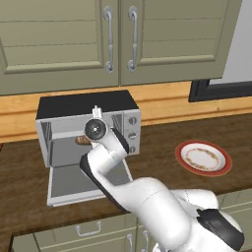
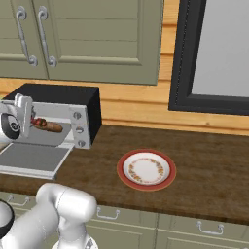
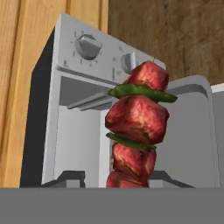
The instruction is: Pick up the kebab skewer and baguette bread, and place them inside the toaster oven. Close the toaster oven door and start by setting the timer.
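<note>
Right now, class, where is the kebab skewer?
In the hand view the kebab skewer stands between the jaws, just before the toaster oven's open mouth; in the right base view it hangs there beside the baguette bread.

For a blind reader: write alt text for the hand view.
A kebab skewer of red meat chunks and green slices stands close before the camera, gripped between the gripper tips. Behind it, the silver toaster oven stands open, with round knobs above its cavity.
</note>
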